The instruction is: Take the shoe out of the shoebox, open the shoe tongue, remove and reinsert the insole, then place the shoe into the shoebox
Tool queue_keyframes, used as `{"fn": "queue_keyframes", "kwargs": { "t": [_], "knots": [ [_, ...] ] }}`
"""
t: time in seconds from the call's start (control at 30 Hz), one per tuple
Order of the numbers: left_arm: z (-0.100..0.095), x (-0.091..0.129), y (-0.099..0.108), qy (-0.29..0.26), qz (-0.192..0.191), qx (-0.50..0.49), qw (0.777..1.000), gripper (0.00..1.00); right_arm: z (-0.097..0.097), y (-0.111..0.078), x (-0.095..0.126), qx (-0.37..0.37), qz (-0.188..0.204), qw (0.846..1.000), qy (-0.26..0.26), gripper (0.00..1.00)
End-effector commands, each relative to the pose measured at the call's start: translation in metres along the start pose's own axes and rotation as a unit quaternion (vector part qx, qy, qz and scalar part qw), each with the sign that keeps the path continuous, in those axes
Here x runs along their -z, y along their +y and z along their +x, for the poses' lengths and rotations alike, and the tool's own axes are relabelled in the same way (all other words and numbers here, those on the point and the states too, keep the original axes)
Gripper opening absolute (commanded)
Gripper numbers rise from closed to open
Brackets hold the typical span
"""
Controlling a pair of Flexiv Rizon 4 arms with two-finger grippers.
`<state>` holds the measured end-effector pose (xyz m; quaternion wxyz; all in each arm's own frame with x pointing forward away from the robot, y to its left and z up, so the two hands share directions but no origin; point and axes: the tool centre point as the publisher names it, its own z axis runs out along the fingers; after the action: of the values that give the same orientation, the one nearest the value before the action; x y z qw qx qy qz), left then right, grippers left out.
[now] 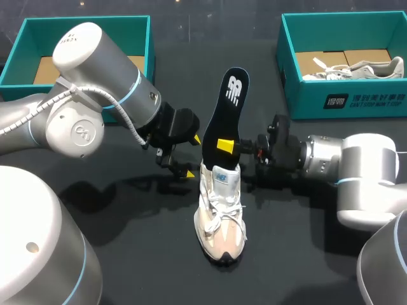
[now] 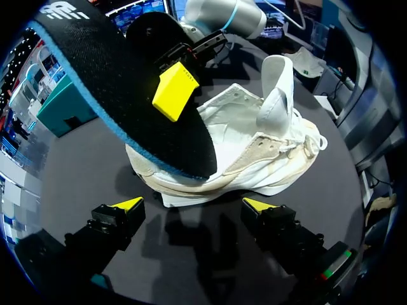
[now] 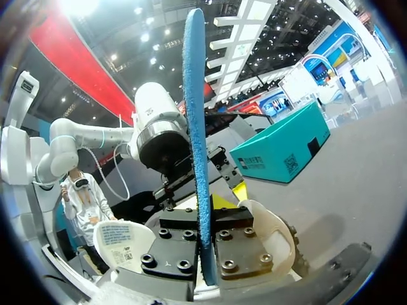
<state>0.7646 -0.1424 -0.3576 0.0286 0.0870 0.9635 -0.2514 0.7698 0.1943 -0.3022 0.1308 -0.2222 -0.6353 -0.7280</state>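
Right jaws are pinching the black insole (image 1: 230,108) flat from both sides, holding it upright dead centre of the frame with its lower end at the collar of the white shoe (image 1: 219,216), which sits on the tabletop (image 1: 140,248). Left jaws are spread wide with nothing in them, just left of the shoe's heel. I'd say we're in the insole step, though I can't really tell whether the bottom end is fully clear of the shoe, and next it'd need feeding back in straight while the left steadies the heel.
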Motion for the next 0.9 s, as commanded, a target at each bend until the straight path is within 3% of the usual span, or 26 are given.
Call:
{"fn": "queue_keyframes", "kwargs": {
  "t": [0.03, 0.5, 0.9],
  "knots": [
    [0.000, -0.001, 0.000, 0.001, 0.000, -0.001, 1.000, 1.00, -0.001, -0.005, 0.002, -0.007, 0.005, 1.000, 0.004, 0.00],
    [0.000, -0.001, 0.000, 0.001, 0.000, -0.001, 1.000, 1.00, -0.009, -0.016, 0.004, -0.032, 0.000, 0.999, 0.002, 0.00],
    [0.000, -0.001, 0.000, 0.001, 0.000, -0.001, 1.000, 1.00, -0.012, -0.028, 0.002, -0.080, 0.044, 0.996, -0.005, 0.00]
  ]
}}
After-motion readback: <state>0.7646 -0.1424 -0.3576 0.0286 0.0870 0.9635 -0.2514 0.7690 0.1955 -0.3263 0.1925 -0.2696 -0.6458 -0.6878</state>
